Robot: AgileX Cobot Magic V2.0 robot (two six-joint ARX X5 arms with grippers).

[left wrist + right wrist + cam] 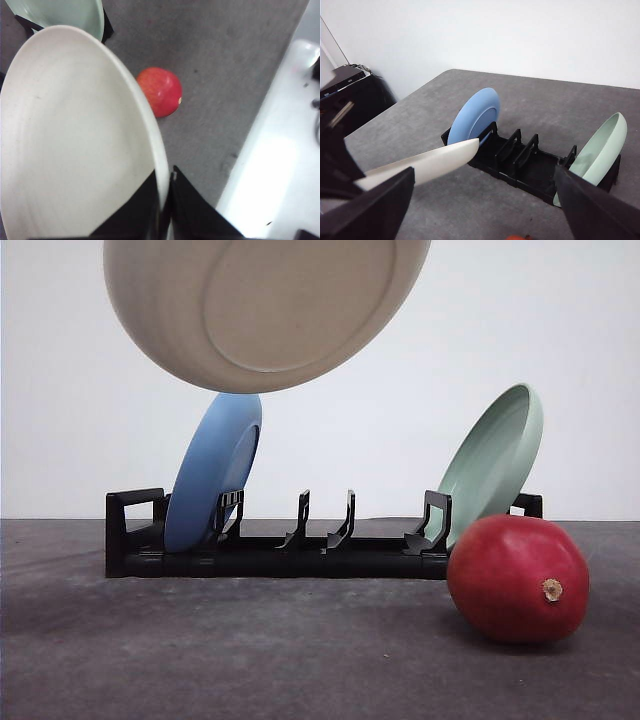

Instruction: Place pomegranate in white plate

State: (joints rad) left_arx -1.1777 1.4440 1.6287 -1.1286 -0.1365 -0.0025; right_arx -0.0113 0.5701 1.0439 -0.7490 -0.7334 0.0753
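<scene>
Aloft over rack's (pixel 290 540) left end: white plate (pixel 260 305), rim pinched by left gripper (pixel 165 210). Right gripper (pixel 480 220) spread wide, holding nothing. Pomegranate (pixel 517 578) on table (pixel 250 650), near right, just before mint-green plate (pixel 495 460). Blue plate (pixel 212 480) racked left.

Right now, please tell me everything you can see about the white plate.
The white plate is a shallow round dish, cream-coloured and matte, with a raised rim and a faint round foot ring on its underside. It looks like plastic or ceramic; I cannot tell which. It is empty and held tilted in the air above the black rack, its underside facing the front camera. The left gripper is shut on its rim. Nothing else touches it. The pomegranate lies on the table, apart from it.
</scene>
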